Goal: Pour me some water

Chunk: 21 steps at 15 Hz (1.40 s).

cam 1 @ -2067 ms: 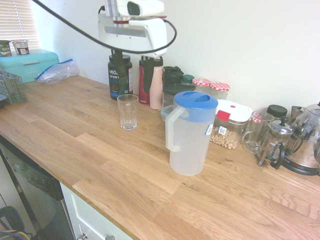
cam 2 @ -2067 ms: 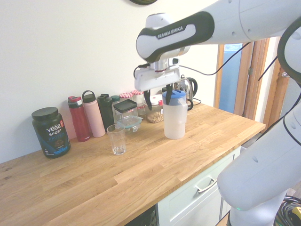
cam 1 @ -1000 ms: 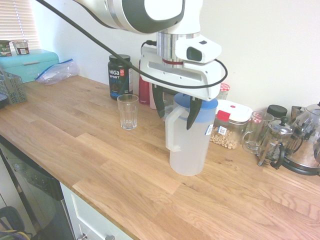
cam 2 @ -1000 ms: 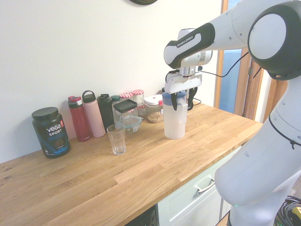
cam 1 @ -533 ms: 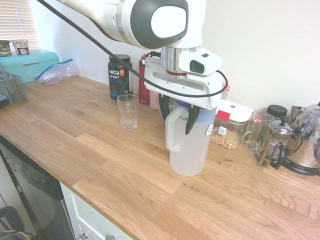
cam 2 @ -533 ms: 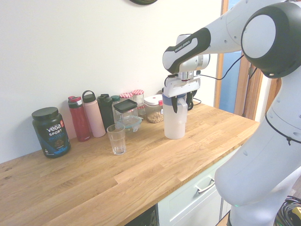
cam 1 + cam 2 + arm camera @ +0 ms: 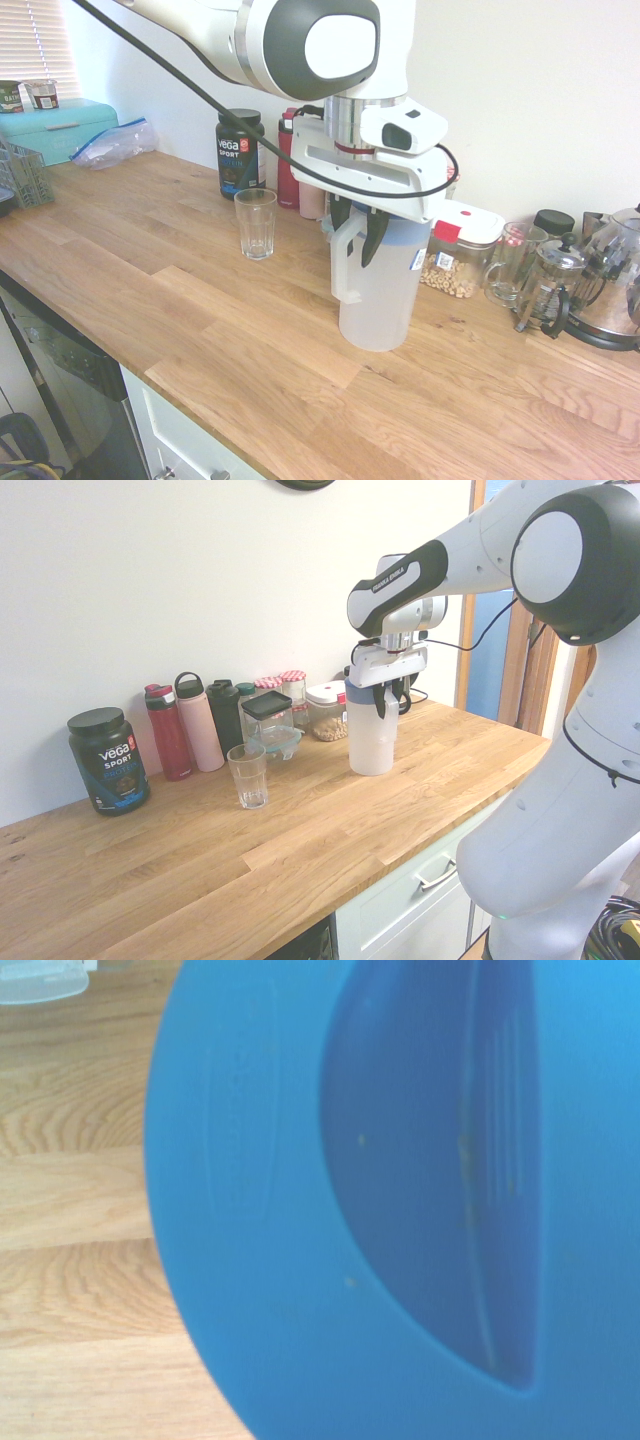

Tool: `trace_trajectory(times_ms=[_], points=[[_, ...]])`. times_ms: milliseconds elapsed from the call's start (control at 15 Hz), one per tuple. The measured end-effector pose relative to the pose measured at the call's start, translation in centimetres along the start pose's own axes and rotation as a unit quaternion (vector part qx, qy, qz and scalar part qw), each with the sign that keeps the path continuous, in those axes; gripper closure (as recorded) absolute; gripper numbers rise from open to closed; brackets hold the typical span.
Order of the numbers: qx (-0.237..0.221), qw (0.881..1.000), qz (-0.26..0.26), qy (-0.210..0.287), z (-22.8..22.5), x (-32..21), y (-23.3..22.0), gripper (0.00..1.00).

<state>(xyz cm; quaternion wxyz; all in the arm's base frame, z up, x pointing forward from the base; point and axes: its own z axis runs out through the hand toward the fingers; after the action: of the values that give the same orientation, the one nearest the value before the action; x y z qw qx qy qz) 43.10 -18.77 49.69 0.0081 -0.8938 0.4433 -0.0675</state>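
A translucent pitcher (image 7: 375, 300) with a blue lid and a white handle stands upright on the wooden counter, also seen in the second exterior view (image 7: 371, 745). My gripper (image 7: 356, 232) comes down from above and is shut on the top of the pitcher's handle, at the lid's rim (image 7: 389, 698). The blue lid (image 7: 300, 1210) fills the wrist view. An empty clear drinking glass (image 7: 256, 224) stands upright on the counter apart from the pitcher, toward the dark tub (image 7: 247, 775).
Along the wall stand a dark Vega tub (image 7: 240, 152), drink bottles (image 7: 300, 165), jars, a white-lidded box of nuts (image 7: 460, 250), a glass mug (image 7: 512, 262), a French press (image 7: 548, 285) and a kettle (image 7: 615, 285). A teal box (image 7: 60, 128) sits at the far end.
The arm swung over from the tub side and came down on the pitcher's top. In the last half second the fingers closed in on the handle. Pitcher and glass have not moved.
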Motion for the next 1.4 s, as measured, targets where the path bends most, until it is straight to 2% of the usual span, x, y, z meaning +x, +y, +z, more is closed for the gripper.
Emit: trace_trajectory(times_ms=[533,733,867,1133,1400], points=[[0.002,1.0,-0.019,0.001,-0.1,-0.1,-0.2,1.0],[0.017,0.998,-0.055,0.008,-2.1,0.4,-0.2,1.0],[0.023,0.994,-0.105,0.015,-5.1,0.5,0.4,1.0],[0.009,0.974,-0.225,0.011,-9.0,-1.5,0.9,1.0],[-0.017,0.94,-0.341,-0.001,-10.0,-4.7,-1.6,1.0]])
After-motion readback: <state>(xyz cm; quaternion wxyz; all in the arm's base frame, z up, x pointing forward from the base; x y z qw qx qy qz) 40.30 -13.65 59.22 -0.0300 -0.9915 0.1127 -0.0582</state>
